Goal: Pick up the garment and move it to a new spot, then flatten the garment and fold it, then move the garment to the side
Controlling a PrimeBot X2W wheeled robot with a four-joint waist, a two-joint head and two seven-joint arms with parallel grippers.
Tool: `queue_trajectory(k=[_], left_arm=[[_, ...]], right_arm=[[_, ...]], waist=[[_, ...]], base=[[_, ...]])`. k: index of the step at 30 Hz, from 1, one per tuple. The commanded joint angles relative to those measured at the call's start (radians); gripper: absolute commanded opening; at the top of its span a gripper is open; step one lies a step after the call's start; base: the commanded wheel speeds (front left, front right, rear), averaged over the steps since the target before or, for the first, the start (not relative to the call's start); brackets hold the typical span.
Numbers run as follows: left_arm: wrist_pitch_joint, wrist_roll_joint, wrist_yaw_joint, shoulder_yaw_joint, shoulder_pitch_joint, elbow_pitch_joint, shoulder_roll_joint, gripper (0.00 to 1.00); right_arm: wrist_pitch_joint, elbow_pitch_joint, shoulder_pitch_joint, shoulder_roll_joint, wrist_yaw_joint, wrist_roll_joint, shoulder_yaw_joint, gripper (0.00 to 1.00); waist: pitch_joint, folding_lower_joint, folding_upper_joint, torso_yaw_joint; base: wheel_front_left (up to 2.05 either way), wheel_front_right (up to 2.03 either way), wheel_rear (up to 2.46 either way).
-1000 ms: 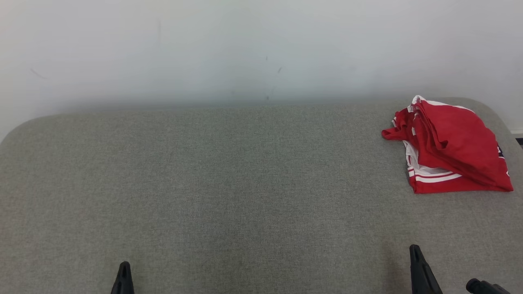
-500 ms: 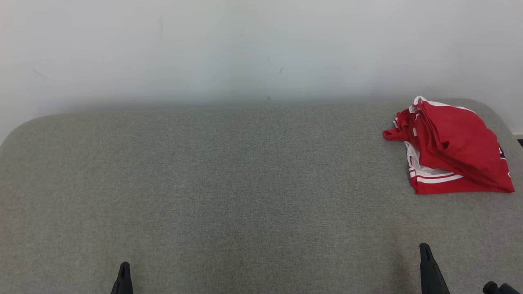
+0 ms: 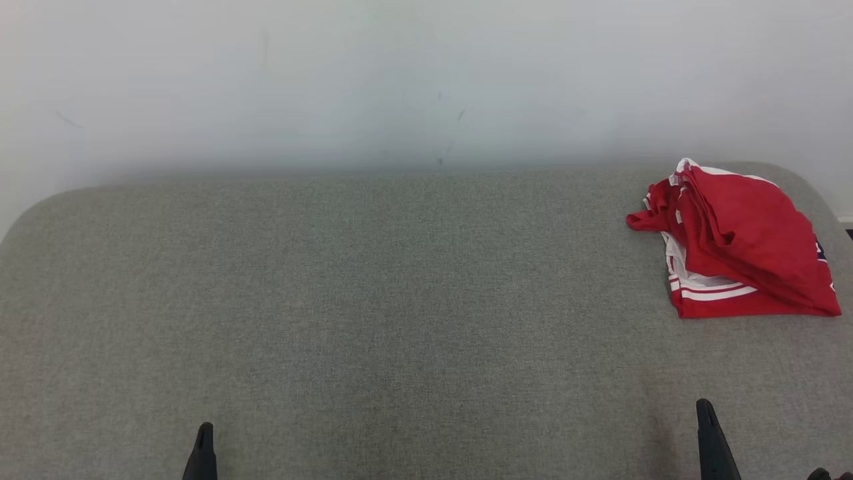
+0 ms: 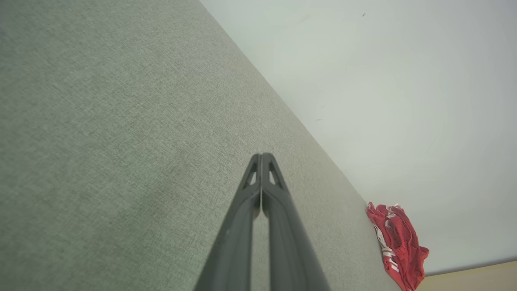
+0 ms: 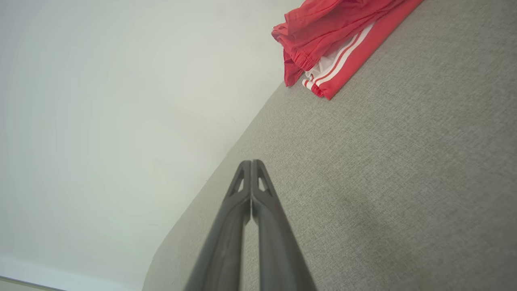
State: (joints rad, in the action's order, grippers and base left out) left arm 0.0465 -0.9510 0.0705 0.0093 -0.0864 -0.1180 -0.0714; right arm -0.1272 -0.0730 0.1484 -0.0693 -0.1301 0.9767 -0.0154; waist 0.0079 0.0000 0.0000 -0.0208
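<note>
A plain indoor room, its kind unclear. A grey fabric-covered surface (image 3: 400, 300) meets a bare, scuffed white wall (image 3: 400, 73)

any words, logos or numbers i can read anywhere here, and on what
No text here can be read.
Red garment: a dark patch at its right edge is mostly hidden in the folds and too small to read.
Grey fabric surface and white wall: no text, only faint scuffs on the wall.
</note>
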Motion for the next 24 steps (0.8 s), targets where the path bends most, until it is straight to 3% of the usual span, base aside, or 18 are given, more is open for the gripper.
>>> queue_trajectory(k=[1,24], left_arm=[[-0.010,-0.040,0.005,0.006,0.018,0.016,-0.007,0.00],[-0.083,-0.287,0.028,0.018,0.030,0.022,-0.009,0.00]], right_arm=[[0.005,0.022,0.008,-0.005,-0.001,0.036,-0.005,0.00],[0.056,0.076,0.037,-0.002,-0.001,0.277,-0.031,0.00]], waist=[[0.000,0.0000,0.0000,0.000],[-0.002,0.0000,0.0000,0.007]], base=[[0.00,0.00,0.00],[0.00,0.00,0.00]])
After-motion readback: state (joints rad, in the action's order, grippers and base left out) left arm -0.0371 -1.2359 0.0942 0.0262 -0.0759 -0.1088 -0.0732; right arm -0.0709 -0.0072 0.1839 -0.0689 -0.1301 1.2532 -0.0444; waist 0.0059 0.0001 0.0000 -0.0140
